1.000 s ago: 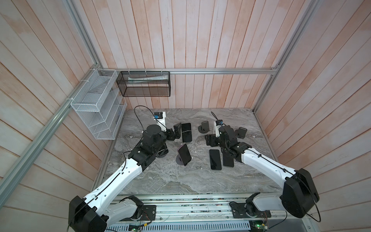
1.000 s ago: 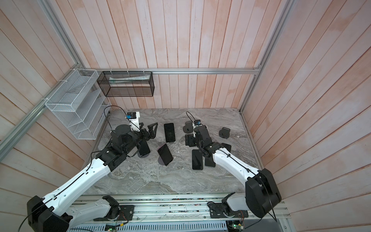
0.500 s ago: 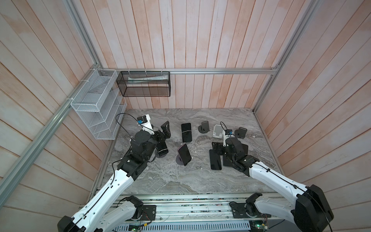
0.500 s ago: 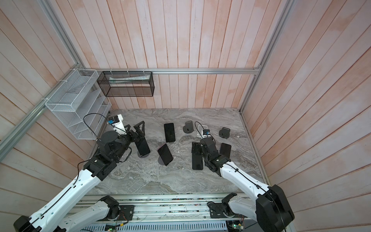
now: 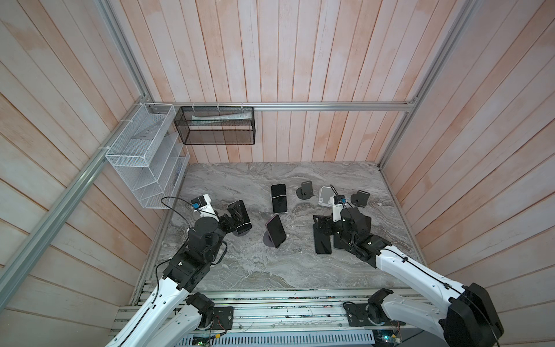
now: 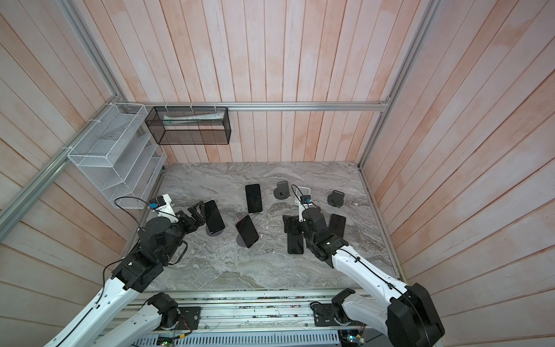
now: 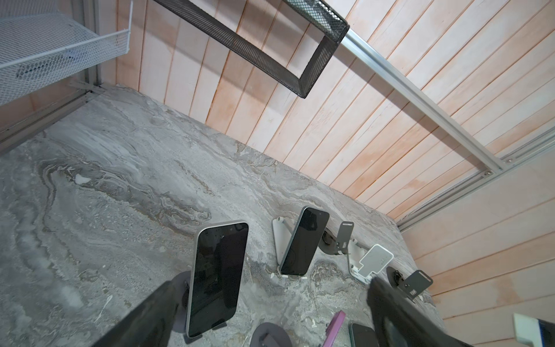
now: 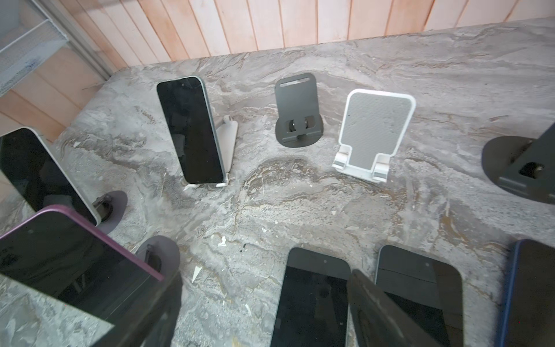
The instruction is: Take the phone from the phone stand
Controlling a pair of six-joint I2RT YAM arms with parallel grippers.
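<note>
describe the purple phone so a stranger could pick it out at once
Find the grey marble tabletop and look to its middle. There the purple phone leans on a round dark stand. Unlike the left propped phone and the back propped phone, whose rims are pale, its rim is purple.

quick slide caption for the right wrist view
Phone propped on a white stand beside two empty stands; two more phones lie flat on the table.

Pale plank walls [image 5: 300, 60] are closing in on three sides, an aluminium rail [image 5: 330, 105] running across the back one. A white wire rack [image 5: 132, 150] and a black mesh basket [image 5: 217, 139] are hanging by the left corner, above a grey marbled tabletop [image 5: 255, 270] lying in even light
</note>
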